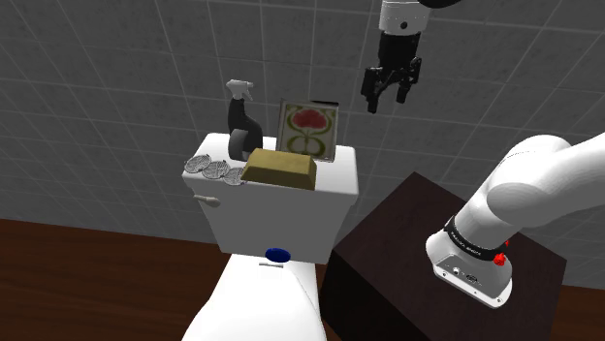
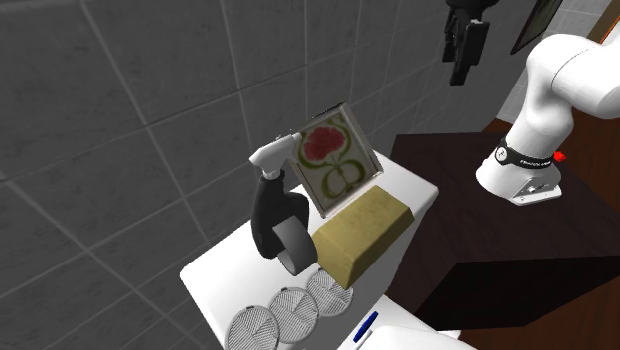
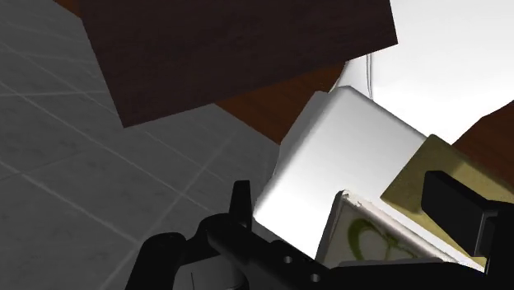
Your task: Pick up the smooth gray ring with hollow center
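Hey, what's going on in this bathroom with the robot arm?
The white arm holds its black tool open and empty, high up and clear of the toilet tank. The gray ring it's after stands untouched on the tank lid next to the dark spray bottle, near a tan block, a picture card and three mesh discs.

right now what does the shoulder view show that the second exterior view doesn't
The shoulder view adds the front of the tank with its flush lever. The second exterior view adds a dark, brown-edged panel on the wall at its top right. Both share the open gripper high up and, on the tank, the gray ring upright by the bottle, the picture, the tan block and three mesh discs.
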`<action>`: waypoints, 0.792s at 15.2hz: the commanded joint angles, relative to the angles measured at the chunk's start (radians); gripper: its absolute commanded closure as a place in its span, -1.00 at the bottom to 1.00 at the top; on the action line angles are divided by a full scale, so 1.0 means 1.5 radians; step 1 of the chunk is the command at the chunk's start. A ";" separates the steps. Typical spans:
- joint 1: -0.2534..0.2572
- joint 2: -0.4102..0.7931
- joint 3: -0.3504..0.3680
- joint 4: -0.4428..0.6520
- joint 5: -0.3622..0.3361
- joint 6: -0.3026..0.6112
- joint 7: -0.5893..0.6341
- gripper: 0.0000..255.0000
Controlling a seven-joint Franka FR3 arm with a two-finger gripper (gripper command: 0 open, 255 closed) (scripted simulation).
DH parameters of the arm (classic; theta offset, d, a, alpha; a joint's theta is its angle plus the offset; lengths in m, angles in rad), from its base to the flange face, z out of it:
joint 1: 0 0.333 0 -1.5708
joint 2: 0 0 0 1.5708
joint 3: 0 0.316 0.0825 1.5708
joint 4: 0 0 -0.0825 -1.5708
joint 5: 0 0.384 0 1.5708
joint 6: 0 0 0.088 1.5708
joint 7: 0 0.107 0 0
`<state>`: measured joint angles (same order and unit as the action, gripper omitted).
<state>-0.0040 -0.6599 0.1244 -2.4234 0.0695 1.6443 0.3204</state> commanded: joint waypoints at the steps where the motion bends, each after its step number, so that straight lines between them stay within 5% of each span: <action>1: 0.003 0.027 0.025 0.005 0.021 0.031 0.048 -1.00; 12: -0.003 0.239 0.151 0.097 0.060 0.209 0.290 -1.00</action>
<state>-0.0094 -0.3278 0.3339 -2.2935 0.1578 1.9369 0.7166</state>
